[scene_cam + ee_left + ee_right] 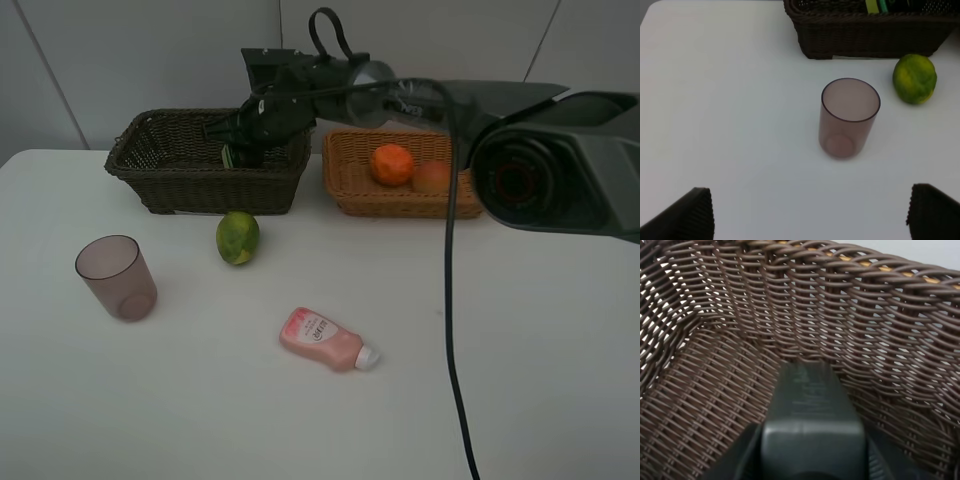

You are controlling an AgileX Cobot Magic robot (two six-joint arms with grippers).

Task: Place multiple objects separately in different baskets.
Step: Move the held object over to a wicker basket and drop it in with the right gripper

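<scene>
Right gripper (pixel 232 140): clenched on the black bottle (pixel 812 425), reaching down inside the dark basket (pixel 150 180).
Left gripper (pixel 807 212): jaws spread wide, empty, hovering near the mauve cup (pixel 848 117).
Step in hand: setting the black bottle into the dark basket; it seems low against the woven wall.
Next move: release the bottle, then lift clear of the rim.
Beside the dark basket: green fruit (pixel 238 237) just in front; pink bottle (pixel 325 339) lying farther forward; light basket (pixel 345 190) alongside, holding the orange (pixel 391 164) and peach (pixel 431 177).
</scene>
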